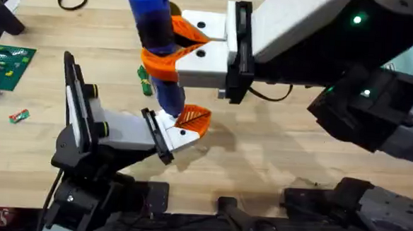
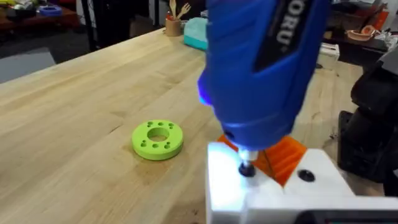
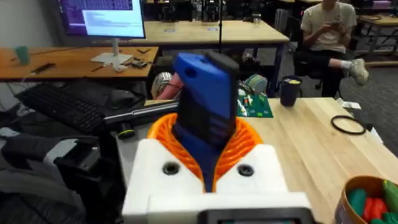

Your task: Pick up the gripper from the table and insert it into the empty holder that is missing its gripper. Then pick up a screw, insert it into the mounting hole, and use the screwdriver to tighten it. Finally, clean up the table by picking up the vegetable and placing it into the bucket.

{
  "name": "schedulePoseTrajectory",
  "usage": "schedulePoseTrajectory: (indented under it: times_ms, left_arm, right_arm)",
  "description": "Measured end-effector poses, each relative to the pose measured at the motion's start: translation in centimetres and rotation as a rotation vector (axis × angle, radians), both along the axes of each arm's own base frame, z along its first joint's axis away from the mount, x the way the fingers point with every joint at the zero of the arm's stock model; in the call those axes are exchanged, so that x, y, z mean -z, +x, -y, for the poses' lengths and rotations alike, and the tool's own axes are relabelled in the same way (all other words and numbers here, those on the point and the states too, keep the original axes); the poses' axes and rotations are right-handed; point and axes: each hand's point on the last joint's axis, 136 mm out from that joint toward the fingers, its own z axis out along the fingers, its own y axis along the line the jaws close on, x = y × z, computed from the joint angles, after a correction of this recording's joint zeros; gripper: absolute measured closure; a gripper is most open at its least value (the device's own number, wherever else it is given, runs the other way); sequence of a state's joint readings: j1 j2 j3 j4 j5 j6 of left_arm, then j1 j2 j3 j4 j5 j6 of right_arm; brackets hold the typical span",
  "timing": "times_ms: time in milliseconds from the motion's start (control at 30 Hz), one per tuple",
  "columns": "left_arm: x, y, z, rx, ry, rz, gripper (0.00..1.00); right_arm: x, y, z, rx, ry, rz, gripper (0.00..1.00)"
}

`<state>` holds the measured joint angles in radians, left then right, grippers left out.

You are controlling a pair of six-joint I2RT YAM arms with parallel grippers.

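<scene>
My right gripper [image 1: 169, 48] is shut on the blue screwdriver [image 1: 154, 28], clamping it between its large ribbed orange jaws [image 3: 245, 140]. The screwdriver stands nearly upright, and its tip [image 2: 247, 167] rests on a dark screw in the white holder [image 2: 273, 190]. That holder [image 1: 171, 133] tips my left arm near the table's middle. The small orange ribbed gripper piece [image 1: 194, 120] sits in the holder right beside the tip, seen again as an orange piece [image 2: 287, 155] in the left wrist view. A second dark hole [image 2: 305, 175] lies next to it.
A green ring [image 2: 158, 138] lies flat on the wood close to the holder. A green circuit board [image 1: 7, 59], a black loop [image 1: 72, 0] and a small red-green item [image 1: 19, 115] sit at the left. An orange-rimmed container [image 3: 367, 200] holds green and red pieces.
</scene>
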<state>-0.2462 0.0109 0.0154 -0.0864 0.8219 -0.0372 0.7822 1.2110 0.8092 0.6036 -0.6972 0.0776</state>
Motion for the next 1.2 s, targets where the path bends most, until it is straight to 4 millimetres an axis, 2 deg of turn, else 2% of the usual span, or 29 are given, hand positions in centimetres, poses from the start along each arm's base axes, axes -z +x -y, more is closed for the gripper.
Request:
schedulePoseTrajectory:
  times_ms: [867,967,1200]
  left_arm:
    - [0.0,0.0,0.0,-0.002,0.000,0.002,0.988]
    - [-0.1,0.0,0.0,-0.003,-0.001,0.007,0.988]
    - [-0.1,0.0,0.0,-0.003,-0.001,0.007,0.988]
  right_arm:
    - [-0.3,-0.3,-0.1,-0.010,0.010,0.012,0.968]
    - [-1.5,0.0,0.0,-0.005,0.030,0.008,0.968]
    - [-6.4,0.8,0.8,0.016,0.074,0.018,0.968]
